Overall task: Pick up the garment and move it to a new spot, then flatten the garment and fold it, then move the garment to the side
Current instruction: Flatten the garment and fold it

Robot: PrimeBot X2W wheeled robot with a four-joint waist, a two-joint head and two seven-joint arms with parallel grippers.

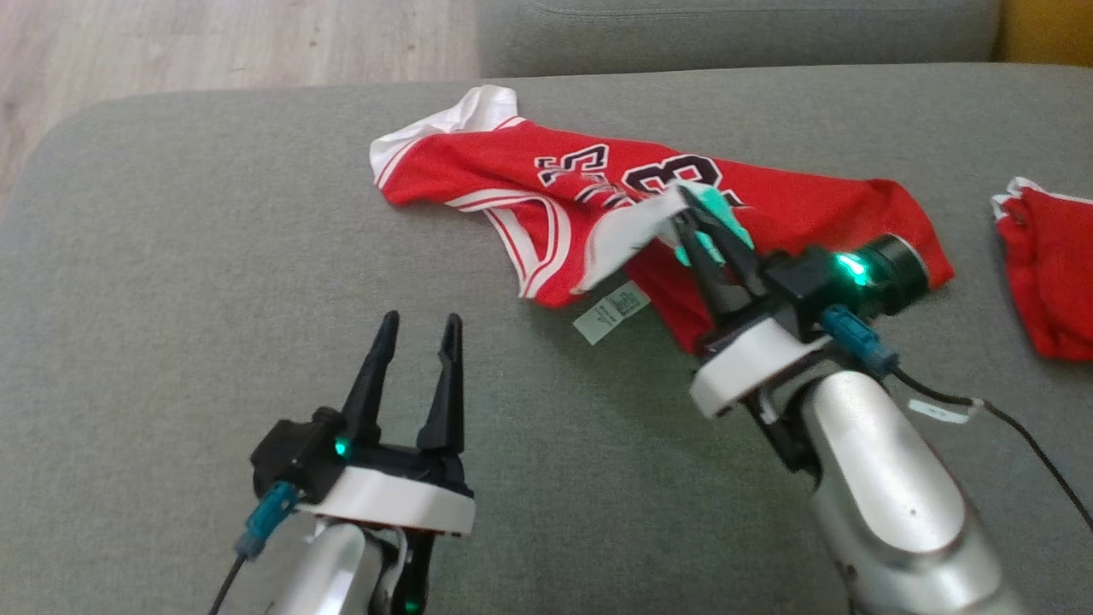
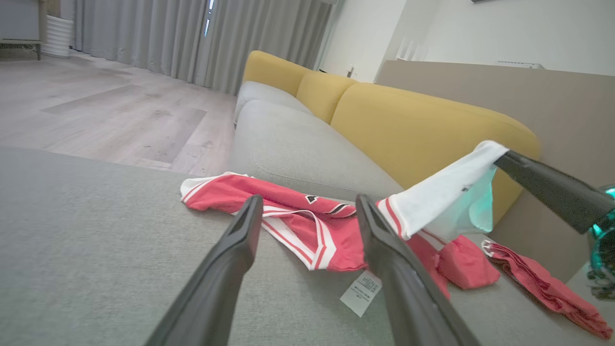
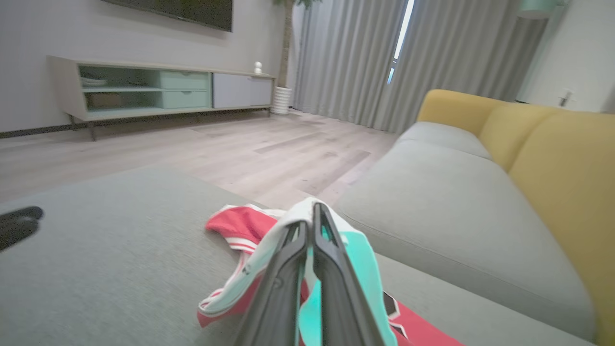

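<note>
Pinching garment [image 1: 461, 166] white edge, lifted: right gripper [image 1: 685, 213] jaws clamped | left gripper [image 1: 421, 321] jaws spread, apart from garment

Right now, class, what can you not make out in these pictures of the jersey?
- Print on the label: too small and blurred, head and left wrist views.
- Number on the jersey: head view, creased and partly behind the right fingers and the hem they pinch.
- Rest of the red cloth: head view, cut off by the right edge.
</note>
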